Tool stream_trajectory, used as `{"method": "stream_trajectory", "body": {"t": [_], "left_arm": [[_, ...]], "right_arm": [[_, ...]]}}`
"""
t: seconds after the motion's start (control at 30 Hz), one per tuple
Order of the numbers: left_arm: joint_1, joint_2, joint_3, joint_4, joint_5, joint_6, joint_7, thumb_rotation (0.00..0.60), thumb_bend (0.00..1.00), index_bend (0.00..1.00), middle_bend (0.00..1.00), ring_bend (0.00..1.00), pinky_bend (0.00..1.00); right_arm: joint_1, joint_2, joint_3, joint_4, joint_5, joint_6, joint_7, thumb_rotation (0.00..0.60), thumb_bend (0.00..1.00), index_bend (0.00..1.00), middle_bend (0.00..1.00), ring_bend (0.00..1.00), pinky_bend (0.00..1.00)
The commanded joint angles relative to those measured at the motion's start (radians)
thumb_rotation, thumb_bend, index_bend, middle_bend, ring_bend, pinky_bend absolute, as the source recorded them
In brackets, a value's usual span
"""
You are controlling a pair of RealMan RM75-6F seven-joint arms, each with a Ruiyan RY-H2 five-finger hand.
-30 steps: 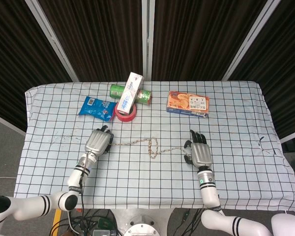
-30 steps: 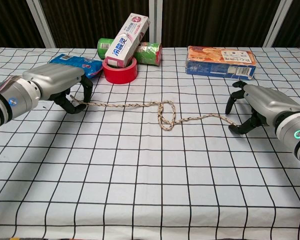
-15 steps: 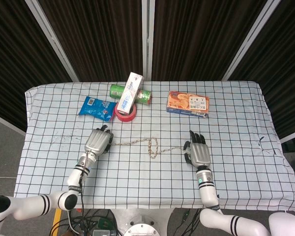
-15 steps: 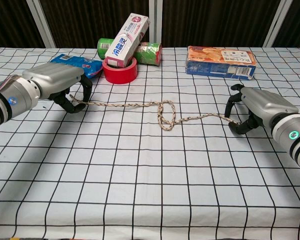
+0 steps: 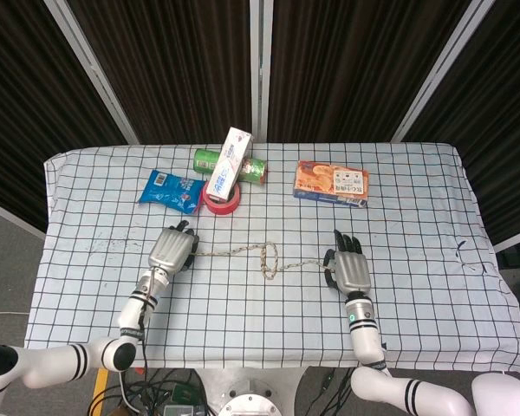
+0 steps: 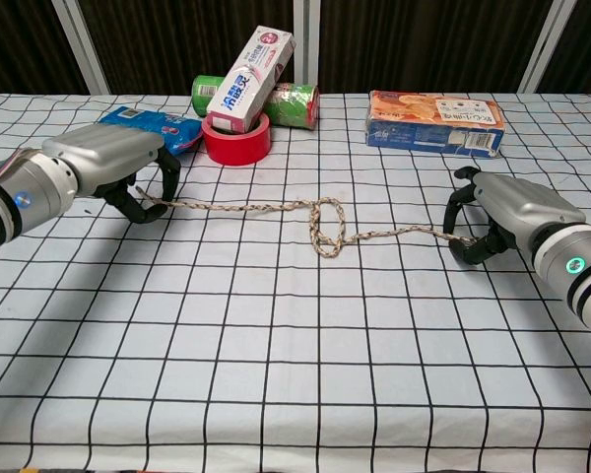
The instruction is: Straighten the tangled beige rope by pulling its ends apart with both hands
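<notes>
The beige rope (image 6: 320, 225) is lying on the desk (image 6: 276, 374), looped mid-span. The left robot hand (image 6: 118, 163) is pinching one end; the right robot hand (image 6: 497, 212) is curling over the other. Behind are standing a red tape roll (image 6: 236, 138), toothpaste box (image 6: 251, 79), green can (image 6: 291, 105), blue packet (image 6: 153, 125) and biscuit box (image 6: 433, 122), all well apart from the rope.

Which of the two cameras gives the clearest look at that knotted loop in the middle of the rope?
The chest view. There the loop is close and large, so its crossing strands show, with the rope running off both ways. The head view shows the same loop from above, small and thin, its crossings hard to make out.
</notes>
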Motion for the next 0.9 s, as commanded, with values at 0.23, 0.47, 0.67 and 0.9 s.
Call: {"method": "stream_trajectory", "body": {"t": [0.23,0.47,0.67,0.9], "left_arm": [[0.000,-0.001,0.000,0.001,0.000,0.000,0.000,0.600,0.43,0.58,0.38,0.17,0.41],[0.001,0.000,0.001,0.000,-0.001,0.000,0.003,0.600,0.43,0.58,0.38,0.17,0.41],[0.003,0.001,0.001,-0.001,-0.002,0.000,0.001,0.600,0.43,0.58,0.38,0.17,0.41],[0.009,0.003,-0.002,-0.002,0.006,0.008,-0.017,0.600,0.43,0.58,0.38,0.17,0.41]], "right_arm": [[-0.002,0.005,0.000,-0.002,0.011,0.003,-0.003,0.600,0.38,0.56,0.00,0.00,0.00],[-0.003,0.001,-0.001,0.005,0.006,0.009,0.007,0.600,0.38,0.59,0.01,0.00,0.00],[-0.007,0.000,0.001,0.009,-0.002,0.022,0.021,0.600,0.39,0.60,0.02,0.00,0.00],[-0.019,0.013,-0.006,-0.001,-0.034,0.045,0.044,0.600,0.40,0.63,0.03,0.00,0.00]]}}
